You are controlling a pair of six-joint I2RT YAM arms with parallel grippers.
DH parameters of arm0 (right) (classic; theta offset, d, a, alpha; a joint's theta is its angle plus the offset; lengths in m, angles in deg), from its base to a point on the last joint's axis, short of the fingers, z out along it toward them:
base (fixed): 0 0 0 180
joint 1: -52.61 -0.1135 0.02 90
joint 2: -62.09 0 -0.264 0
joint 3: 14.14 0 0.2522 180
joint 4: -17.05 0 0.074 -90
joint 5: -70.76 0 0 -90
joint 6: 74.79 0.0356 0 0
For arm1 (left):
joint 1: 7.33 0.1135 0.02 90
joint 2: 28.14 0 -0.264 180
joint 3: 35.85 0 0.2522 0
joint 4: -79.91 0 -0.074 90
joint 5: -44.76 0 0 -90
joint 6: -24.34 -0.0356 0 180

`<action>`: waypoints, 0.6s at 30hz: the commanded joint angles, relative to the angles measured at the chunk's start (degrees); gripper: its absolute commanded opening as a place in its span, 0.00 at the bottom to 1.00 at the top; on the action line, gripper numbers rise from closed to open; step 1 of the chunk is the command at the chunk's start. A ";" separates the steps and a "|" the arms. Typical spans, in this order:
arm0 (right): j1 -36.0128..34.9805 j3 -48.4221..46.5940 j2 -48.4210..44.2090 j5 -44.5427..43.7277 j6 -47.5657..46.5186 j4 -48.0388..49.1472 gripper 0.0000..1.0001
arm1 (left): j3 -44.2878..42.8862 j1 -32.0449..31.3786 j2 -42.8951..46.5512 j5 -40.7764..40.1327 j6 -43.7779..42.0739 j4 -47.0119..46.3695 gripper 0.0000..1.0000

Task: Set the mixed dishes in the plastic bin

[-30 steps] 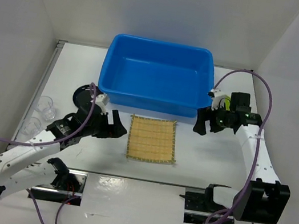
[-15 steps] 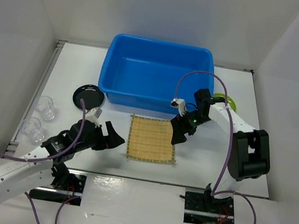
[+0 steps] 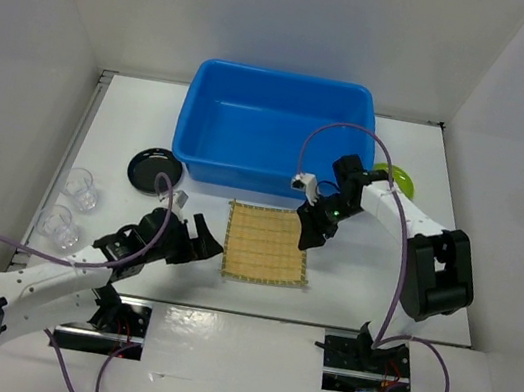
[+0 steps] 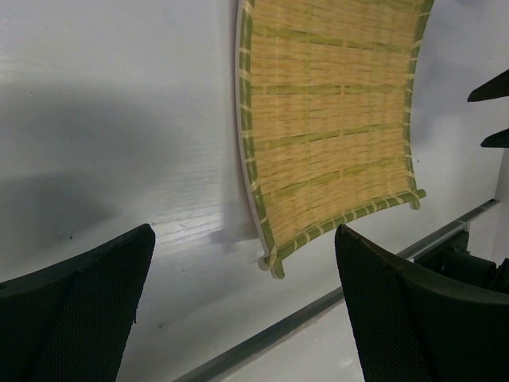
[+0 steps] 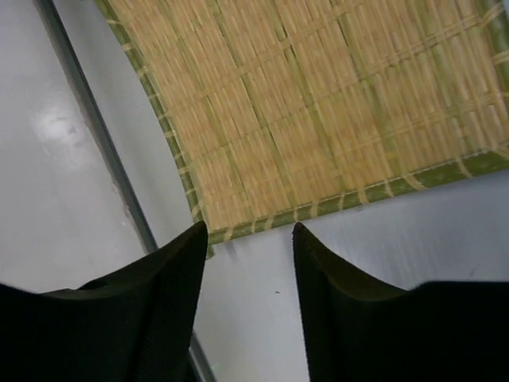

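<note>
Blue plastic bin (image 3: pixel 272 137), upper centre, only its bare floor shown; bamboo mat (image 3: pixel 267 244) laid flat below it, flanked by left gripper (image 3: pixel 203 240), jaws spread wide, and right gripper (image 3: pixel 308 235), jaws narrowly parted on nothing; black plate (image 3: pixel 155 168) and clear cups (image 3: pixel 84 187) at left, lime-green plate (image 3: pixel 397 177) at right

mat (image 3: pixel 268 243) before bin (image 3: pixel 273 142), cups (image 3: pixel 83 189) far left

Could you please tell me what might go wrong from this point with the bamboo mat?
The bamboo mat lies flat, so the right end effector, at its edge, may push it instead of pinching it. The open left end effector sits near the opposite edge; the two could collide.
</note>
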 commanded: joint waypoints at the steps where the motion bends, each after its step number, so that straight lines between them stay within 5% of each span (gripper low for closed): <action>1: -1.35 -1.01 -2.67 1.19 -1.10 -0.27 0.50 | 2.20 -0.76 -1.21 1.15 1.00 -6.85 1.00; 6: -12.67 0.92 -0.49 -12.76 4.96 3.78 0.00 | 2.91 -0.76 -3.93 1.15 1.62 -11.41 1.00; 18: -17.62 4.96 4.62 -32.46 13.23 14.76 0.00 | -1.49 -0.76 -26.85 1.84 1.70 -26.43 1.00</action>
